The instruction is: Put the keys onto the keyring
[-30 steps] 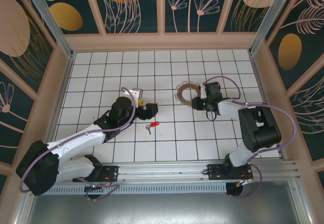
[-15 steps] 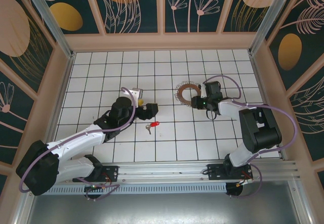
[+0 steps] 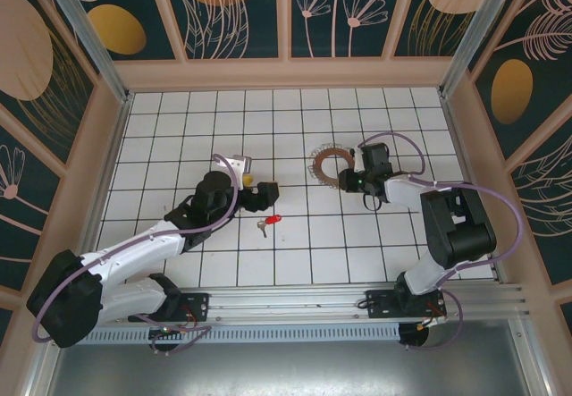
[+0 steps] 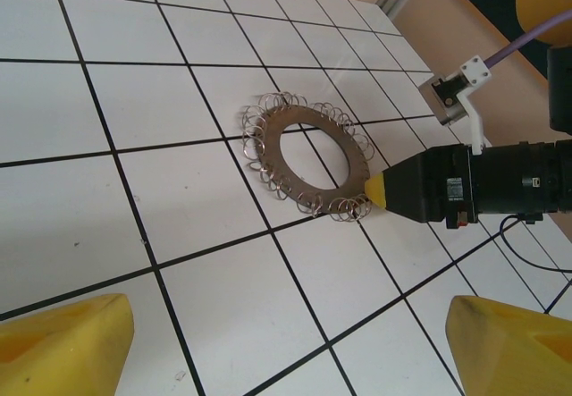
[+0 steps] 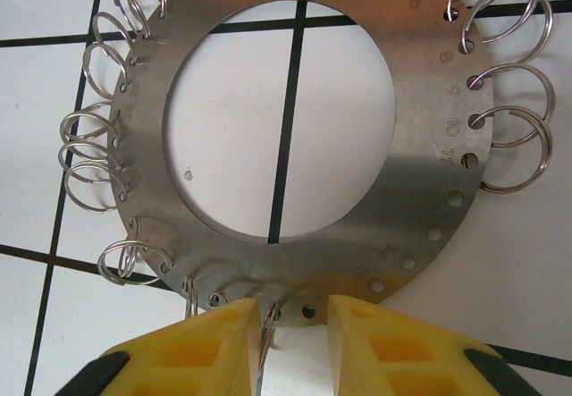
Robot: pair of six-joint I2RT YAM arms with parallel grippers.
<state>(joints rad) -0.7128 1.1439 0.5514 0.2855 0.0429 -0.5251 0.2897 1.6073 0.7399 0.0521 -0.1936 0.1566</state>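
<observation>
The key [image 3: 267, 223], tiny and silver with a red head, lies flat on the white tiles just below my left gripper [image 3: 265, 196]. That gripper [image 4: 286, 365] is open, its yellow fingertips [image 4: 63, 347] far apart over bare tile. The keyring [image 3: 329, 162] is a flat metal ring with a hollow centre and wire loops round its rim [image 4: 308, 150] [image 5: 420, 208]. My right gripper [image 3: 345, 181] [image 5: 292, 347] sits at the keyring's near edge, jaws slightly apart. One wire loop [image 5: 266, 329] stands between them, against the left finger [image 5: 201, 347].
The tiled floor [image 3: 223, 262] is boxed in by wooden walls [image 3: 286, 74] on three sides. A metal rail [image 3: 295, 302] carrying both arm bases runs along the near edge. A purple cable loops over the right arm [image 3: 393, 141].
</observation>
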